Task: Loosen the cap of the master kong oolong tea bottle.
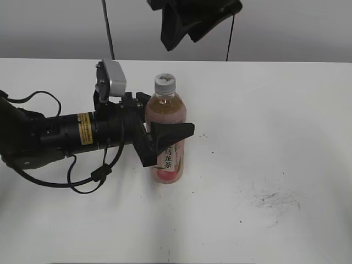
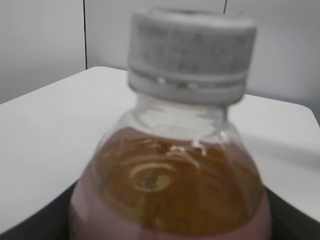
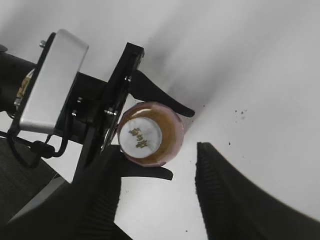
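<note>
**Left gripper holds bottle; right gripper above, jaws apart**

- Tea bottle (image 1: 167, 135) stands upright on the white table (image 1: 264, 121), a little left of the table's middle in the exterior view. Pink label with a white strip of dark characters faces the camera.
- Cap (image 1: 164, 83) sits on the bottle's neck, grey-white, ribbed; a dark mark shows on its top in the right wrist view.
- Left gripper (image 1: 160, 131) reaches in level from the left, one finger on each side of the bottle's body, clamped on it at label height.
- Right gripper (image 3: 155, 200) hangs above the bottle, looking down on it. Its two ribbed fingers (image 3: 227, 192) stand apart with nothing between them, clear of the cap.
- Dark scuffs (image 1: 275, 199) mark the table to the bottle's right.
</note>
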{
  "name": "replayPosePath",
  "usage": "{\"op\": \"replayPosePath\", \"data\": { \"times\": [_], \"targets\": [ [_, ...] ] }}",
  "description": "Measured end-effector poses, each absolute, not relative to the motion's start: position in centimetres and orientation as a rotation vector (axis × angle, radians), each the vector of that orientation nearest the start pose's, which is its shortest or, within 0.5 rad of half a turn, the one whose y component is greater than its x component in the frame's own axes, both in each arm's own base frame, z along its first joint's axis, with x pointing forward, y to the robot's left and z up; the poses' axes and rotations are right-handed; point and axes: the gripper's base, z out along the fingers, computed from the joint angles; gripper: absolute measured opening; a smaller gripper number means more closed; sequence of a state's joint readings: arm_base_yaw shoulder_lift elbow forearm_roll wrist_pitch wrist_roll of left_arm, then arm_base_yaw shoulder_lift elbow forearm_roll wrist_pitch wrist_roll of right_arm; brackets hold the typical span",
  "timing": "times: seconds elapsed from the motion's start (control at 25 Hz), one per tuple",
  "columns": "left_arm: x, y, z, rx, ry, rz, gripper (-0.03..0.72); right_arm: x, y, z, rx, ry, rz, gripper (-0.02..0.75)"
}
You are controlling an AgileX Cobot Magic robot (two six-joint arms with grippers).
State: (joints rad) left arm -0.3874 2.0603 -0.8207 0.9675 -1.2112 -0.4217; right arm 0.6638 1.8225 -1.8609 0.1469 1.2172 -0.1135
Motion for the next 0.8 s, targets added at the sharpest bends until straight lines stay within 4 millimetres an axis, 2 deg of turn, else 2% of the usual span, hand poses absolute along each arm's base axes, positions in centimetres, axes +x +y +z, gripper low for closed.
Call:
{"op": "replayPosePath", "data": {
  "times": [0.24, 0.8],
  "targets": [
    [29.3, -19.6, 12.4, 1.010, 1.472, -1.004, 0.446, 28.9, 27.0, 36.0, -1.022, 2.497, 0.324, 0.368],
    [28.0, -19.8, 12.9, 1.211, 1.402, -1.045, 0.445, 28.7, 26.5, 36.9, -0.999, 2.480, 0.303, 0.368]
  ]
}}
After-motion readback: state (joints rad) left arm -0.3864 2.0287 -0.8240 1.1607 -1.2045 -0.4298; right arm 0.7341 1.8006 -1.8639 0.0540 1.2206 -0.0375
